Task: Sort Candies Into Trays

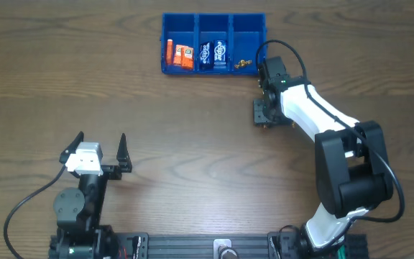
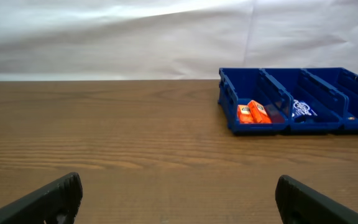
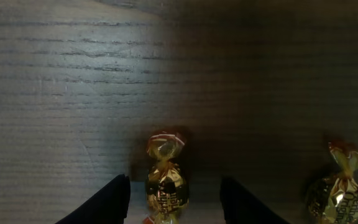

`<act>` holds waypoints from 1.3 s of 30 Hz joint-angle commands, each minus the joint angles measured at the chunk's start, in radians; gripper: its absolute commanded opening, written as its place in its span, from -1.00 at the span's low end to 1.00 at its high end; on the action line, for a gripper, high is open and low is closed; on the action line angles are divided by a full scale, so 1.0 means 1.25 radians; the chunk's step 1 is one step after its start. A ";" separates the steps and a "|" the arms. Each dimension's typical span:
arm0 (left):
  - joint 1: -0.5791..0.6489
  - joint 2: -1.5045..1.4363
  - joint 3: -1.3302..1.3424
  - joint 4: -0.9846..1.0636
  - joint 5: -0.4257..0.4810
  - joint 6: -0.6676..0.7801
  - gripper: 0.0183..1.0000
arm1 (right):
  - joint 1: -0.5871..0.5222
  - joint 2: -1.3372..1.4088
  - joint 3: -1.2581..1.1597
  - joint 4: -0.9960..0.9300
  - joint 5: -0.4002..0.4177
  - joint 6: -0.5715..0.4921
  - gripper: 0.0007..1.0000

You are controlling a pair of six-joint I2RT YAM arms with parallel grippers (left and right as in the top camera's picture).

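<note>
The wrappers have print on them, but it is too small to read. The right hand is open and low over the brown wooden worktop. A gold candy lies between its two fingers, with a gap on each side. Another gold candy lies near it on the worktop. The blue tray sits at the far side, with orange candies in its left part and blue candies in the middle part. The left hand is open and holds nothing, well apart from the tray. A white wall is behind.
</note>
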 commanded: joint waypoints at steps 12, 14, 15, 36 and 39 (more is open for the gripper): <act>0.002 -0.005 -0.016 -0.026 0.007 0.006 1.00 | -0.004 0.035 -0.003 0.012 0.012 0.007 -0.83; 0.002 -0.005 -0.016 -0.026 0.007 0.006 1.00 | -0.003 0.035 -0.003 0.013 0.012 0.007 -0.93; 0.002 -0.005 -0.016 -0.026 0.007 0.006 1.00 | -0.002 0.035 -0.003 0.013 0.013 0.007 -0.93; 0.002 -0.005 -0.016 -0.026 0.007 0.006 0.99 | 0.111 -0.185 0.261 0.106 0.150 -0.017 -0.93; 0.002 -0.005 -0.016 -0.026 0.007 0.006 1.00 | 0.097 -0.009 0.433 0.065 0.139 -0.058 -0.93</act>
